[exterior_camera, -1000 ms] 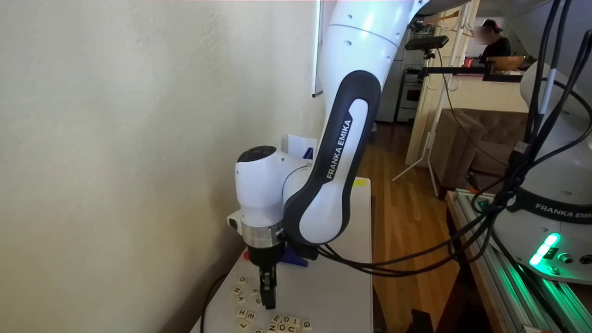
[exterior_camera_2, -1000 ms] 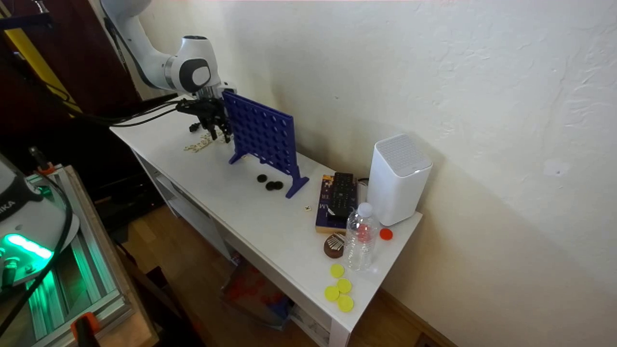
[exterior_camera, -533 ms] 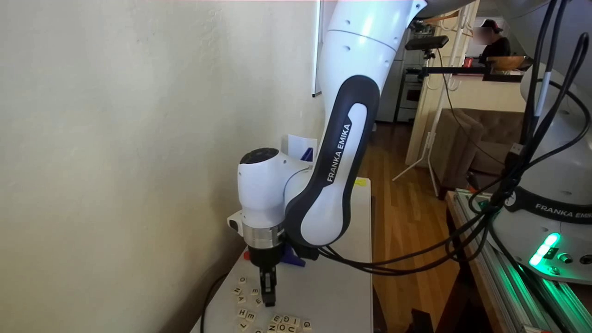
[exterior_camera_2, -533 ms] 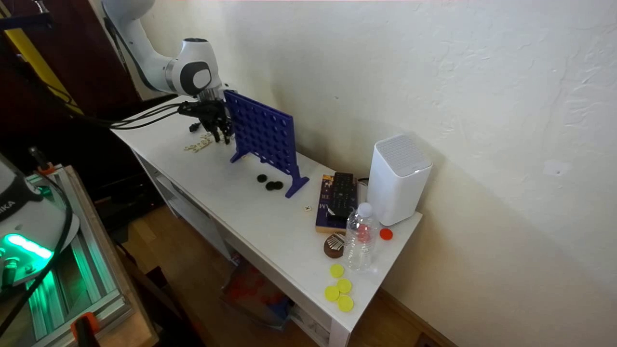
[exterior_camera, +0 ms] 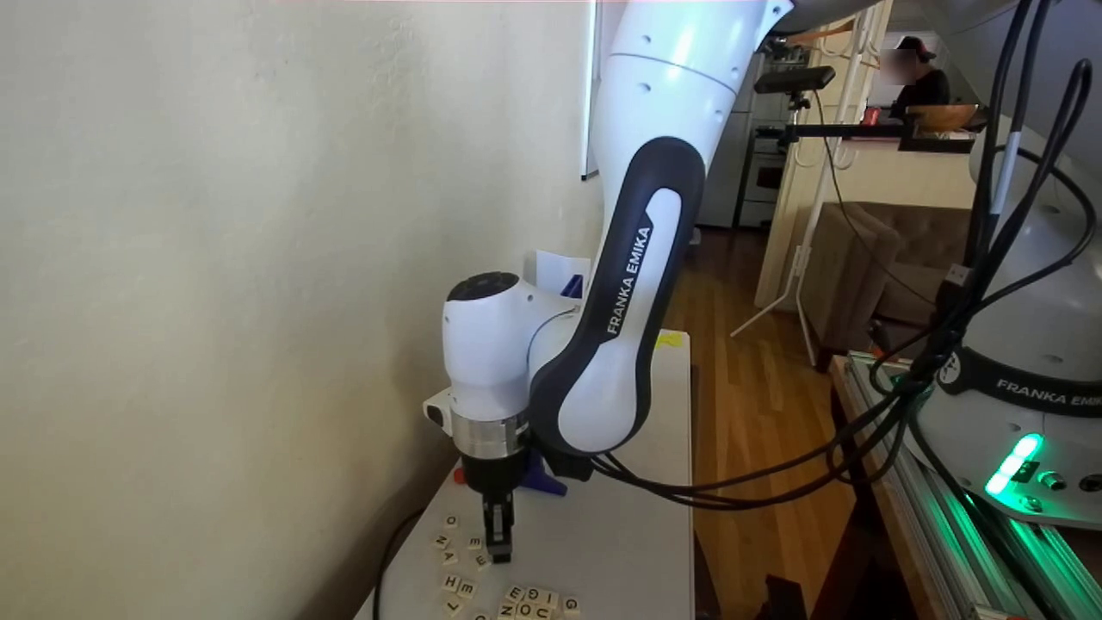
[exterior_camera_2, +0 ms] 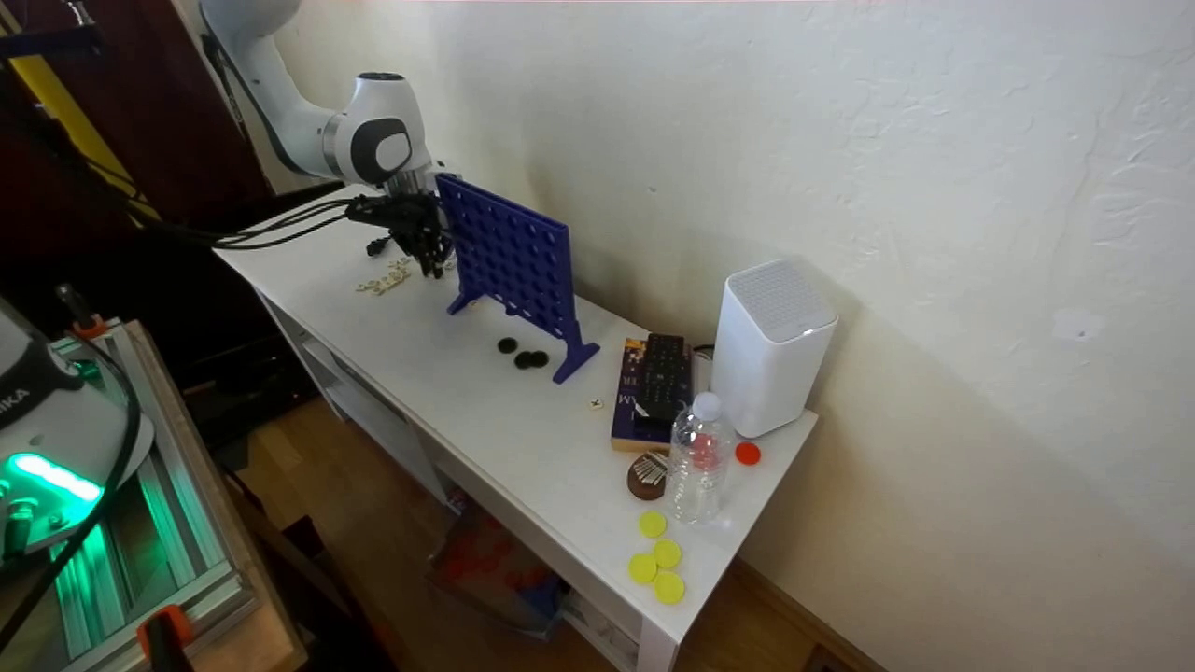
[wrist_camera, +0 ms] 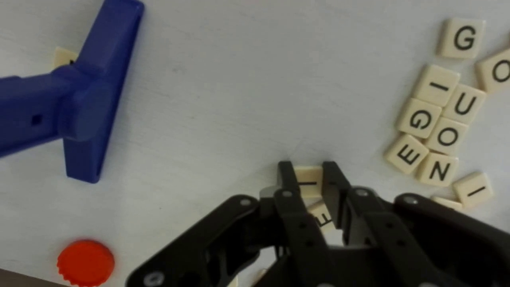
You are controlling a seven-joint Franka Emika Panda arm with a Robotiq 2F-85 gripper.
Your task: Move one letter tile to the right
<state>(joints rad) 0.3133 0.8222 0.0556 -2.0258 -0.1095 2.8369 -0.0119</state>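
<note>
Lining the wall [exterior_camera_2: 887, 187]: we're seeing a white tabletop [exterior_camera_2: 448, 383].
Claw [wrist_camera: 307, 171]: we're holding a letter tile [wrist_camera: 309, 188] clamped between fingertips [wrist_camera: 287, 175].

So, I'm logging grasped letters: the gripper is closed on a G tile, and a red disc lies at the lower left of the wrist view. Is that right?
The letter is wrong: the gripper is closed on a tile bearing a single bar, which reads as an I, not a G; the wrist view shows it. The red disc does lie at that view's lower left.
</note>
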